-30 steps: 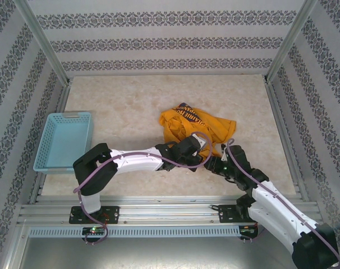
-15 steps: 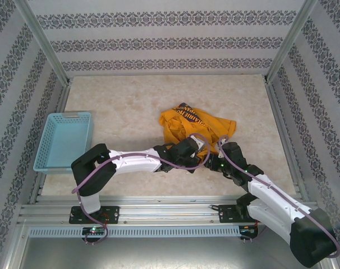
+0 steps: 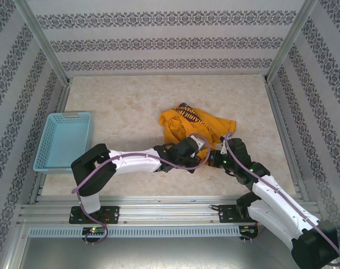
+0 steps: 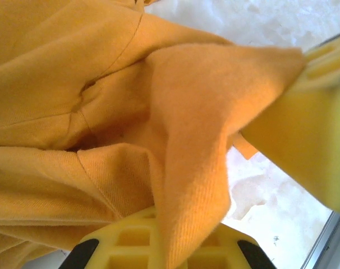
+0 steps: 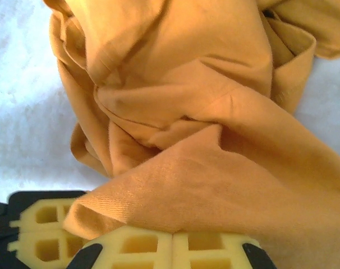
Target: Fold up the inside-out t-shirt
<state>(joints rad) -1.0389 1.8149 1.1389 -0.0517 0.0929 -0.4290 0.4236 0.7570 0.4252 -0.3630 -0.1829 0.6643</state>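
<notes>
Right hand (image 3: pixel 216 156) clenched on the t-shirt (image 3: pixel 187 124) edge, left hand (image 3: pixel 200 145) pinching a fold (looser, I'd say): lift apart slowly, spreading it flat.

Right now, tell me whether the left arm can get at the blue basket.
Probably yes. The basket sits on that arm's side, with only bare table between. But the left gripper is pinching the shirt, so it must let go first or drag the shirt along.
</notes>
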